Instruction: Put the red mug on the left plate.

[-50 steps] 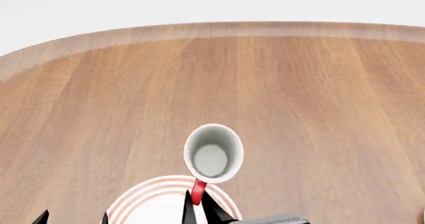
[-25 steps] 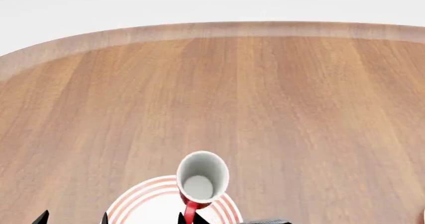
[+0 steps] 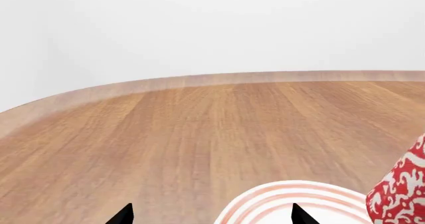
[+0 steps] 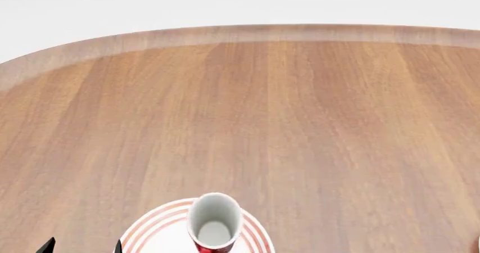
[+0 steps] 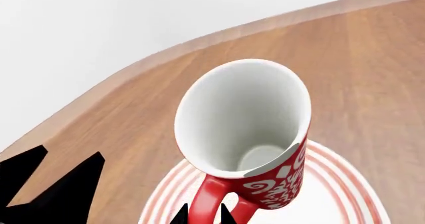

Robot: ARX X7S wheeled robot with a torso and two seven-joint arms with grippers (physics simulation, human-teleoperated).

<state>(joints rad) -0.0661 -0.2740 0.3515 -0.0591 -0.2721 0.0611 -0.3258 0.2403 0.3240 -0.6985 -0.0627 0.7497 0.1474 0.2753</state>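
The red mug (image 4: 213,225), white inside with a white floral pattern, is over the left plate (image 4: 150,230), a white plate with thin red rings at the near edge of the head view. My right gripper (image 5: 204,215) is shut on the mug's red loop handle (image 5: 209,201), a fingertip on each side. The mug (image 5: 246,129) tilts slightly above the plate (image 5: 345,184). I cannot tell if it touches. My left gripper (image 3: 211,216) is open and empty, at the plate's left edge (image 3: 279,199), with the mug (image 3: 401,189) beside it. The right gripper is out of the head view.
The wooden table (image 4: 240,112) has a rounded far edge (image 4: 240,34) with white background behind it. The left gripper's (image 4: 84,245) tips show at the bottom of the head view. Its black fingers (image 5: 53,184) show in the right wrist view.
The mug has moved toward me, from just beyond the plate to over it. The right gripper's fingers have dropped out of the head view's bottom edge. The left gripper has not moved.
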